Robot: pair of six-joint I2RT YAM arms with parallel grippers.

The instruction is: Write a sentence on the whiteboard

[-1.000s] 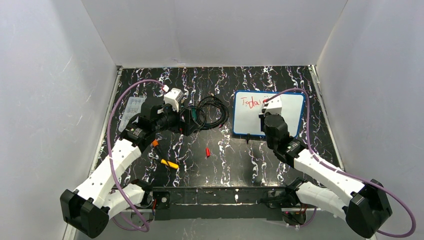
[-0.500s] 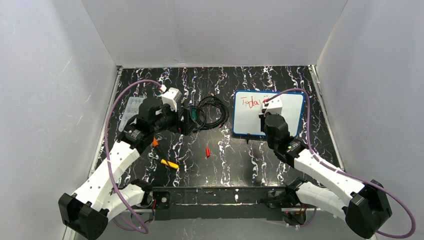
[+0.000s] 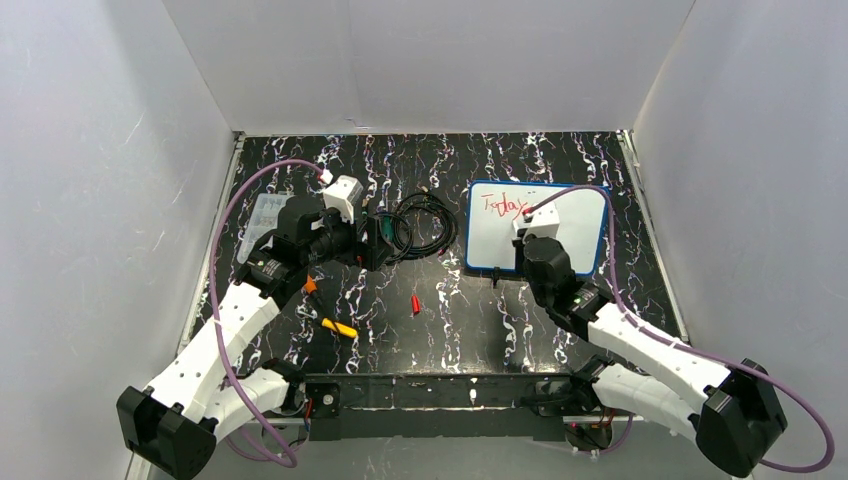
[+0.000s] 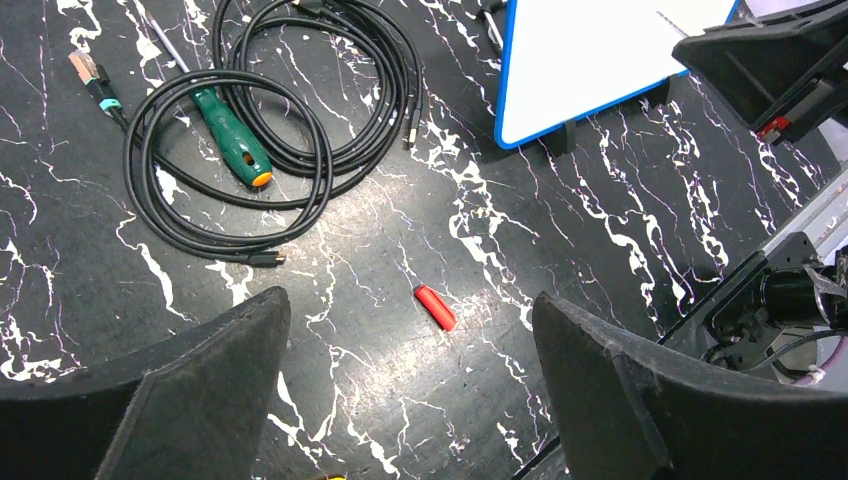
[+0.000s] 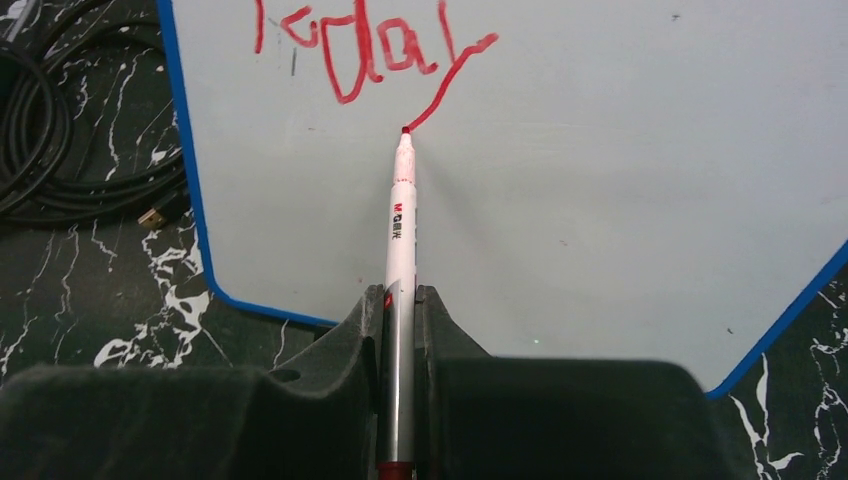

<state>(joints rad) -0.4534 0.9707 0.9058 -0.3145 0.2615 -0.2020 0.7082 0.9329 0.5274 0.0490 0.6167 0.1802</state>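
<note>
Only the right wrist view shows the marker (image 5: 402, 230) tip touching the whiteboard (image 5: 620, 200) at the tail of the sentence (image 5: 370, 50), which so far reads "Today". In the top view the right arm hides the spot, with the board at upper right. The left wrist view shows cable (image 4: 398, 90), screwdriver (image 4: 232, 140) and red cap (image 4: 436, 308) left of the board. The right claw (image 5: 400, 300) clamps the marker; the left claw (image 4: 408, 300) hangs wide, empty.

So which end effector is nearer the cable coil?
Left. The left end effector hangs open right beside the cable coil. The right end effector is farther off, over the whiteboard, shut on a marker, the coil off to its left.
</note>
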